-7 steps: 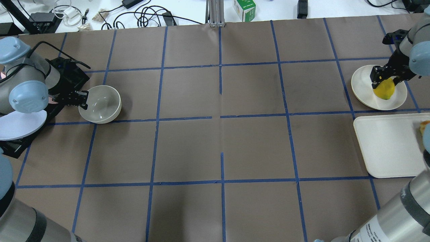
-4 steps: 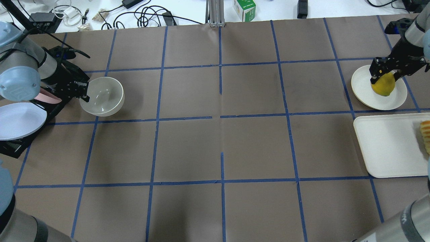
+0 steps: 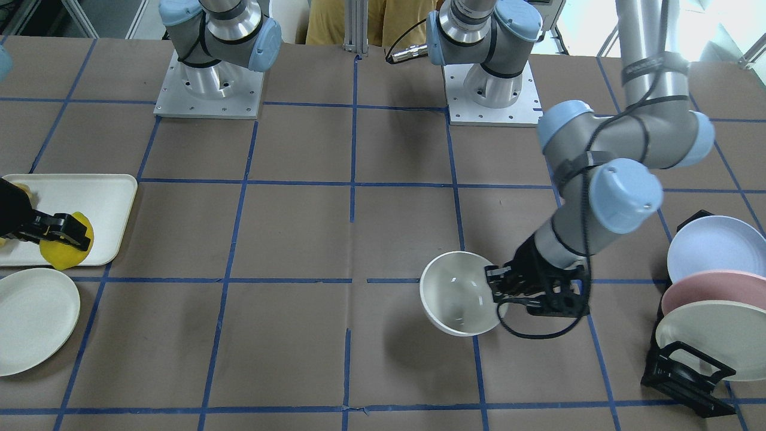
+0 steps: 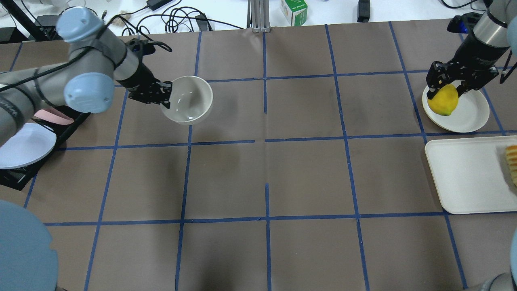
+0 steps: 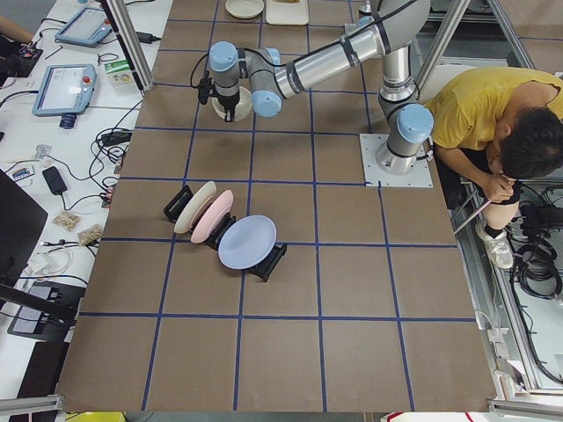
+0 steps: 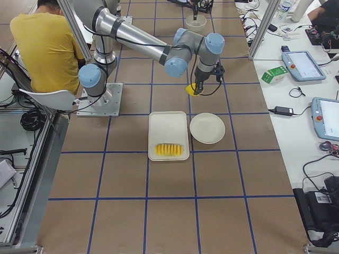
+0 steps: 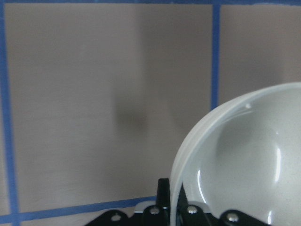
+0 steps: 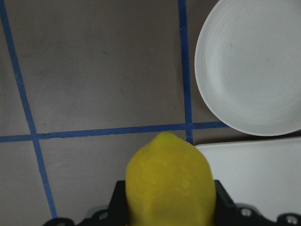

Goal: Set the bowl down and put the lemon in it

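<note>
You have the left end effector (image 4: 165, 96) clamped on the near rim of the bowl (image 4: 189, 100). The bowl hangs off its tip, mouth up, clear of the counter (image 4: 266, 161). The right end effector (image 4: 446, 85) is closed on the lemon (image 4: 443, 102), which hangs just beneath it, raised by the plate's (image 4: 470, 115) edge.

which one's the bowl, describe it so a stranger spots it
Look at the brown table with the blue tape grid, on the robot's left half. The left gripper holds the bowl by its rim. It is deep, round and glossy off-white, unlike the flat plates in the rack nearby.
</note>
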`<control>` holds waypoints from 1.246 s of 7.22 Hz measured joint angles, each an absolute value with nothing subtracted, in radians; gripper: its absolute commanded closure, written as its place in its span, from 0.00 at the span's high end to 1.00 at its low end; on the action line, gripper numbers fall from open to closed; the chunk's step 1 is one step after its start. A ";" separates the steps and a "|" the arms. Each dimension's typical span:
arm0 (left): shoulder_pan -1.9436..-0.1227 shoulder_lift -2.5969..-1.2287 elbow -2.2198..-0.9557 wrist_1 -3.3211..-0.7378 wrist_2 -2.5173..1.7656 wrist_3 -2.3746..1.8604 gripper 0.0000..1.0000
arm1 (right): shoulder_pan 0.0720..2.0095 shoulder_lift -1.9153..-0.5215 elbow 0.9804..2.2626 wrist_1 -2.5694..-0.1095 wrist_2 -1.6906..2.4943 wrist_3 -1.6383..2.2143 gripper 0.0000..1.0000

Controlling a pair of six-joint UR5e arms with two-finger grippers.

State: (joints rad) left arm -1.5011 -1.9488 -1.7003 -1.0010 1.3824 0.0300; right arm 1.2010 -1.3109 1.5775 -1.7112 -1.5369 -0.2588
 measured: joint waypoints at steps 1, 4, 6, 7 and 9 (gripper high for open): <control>-1.593 -1.964 -1.702 -0.955 1.382 -0.102 0.00 | 1.220 -1.322 1.578 -1.694 -1.526 -0.219 0.00; -1.737 -2.013 -1.713 -0.896 1.382 -0.300 0.06 | 1.364 -1.337 1.577 -1.684 -1.509 -0.037 0.00; -1.767 -2.033 -1.724 -0.893 1.383 -0.350 0.83 | 1.457 -1.341 1.577 -1.695 -1.504 0.021 0.00; -1.770 -2.040 -1.724 -0.879 1.383 -0.355 1.00 | 1.505 -1.340 1.577 -1.713 -1.504 0.057 0.00; -1.726 -1.998 -1.712 -0.872 1.383 -0.348 1.00 | 1.586 -1.334 1.581 -1.748 -1.500 0.128 0.00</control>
State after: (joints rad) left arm -1.7262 -1.9985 -1.7122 -0.8723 1.3825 -0.3478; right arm 1.5859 -1.3338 1.5813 -1.7479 -1.5004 0.1278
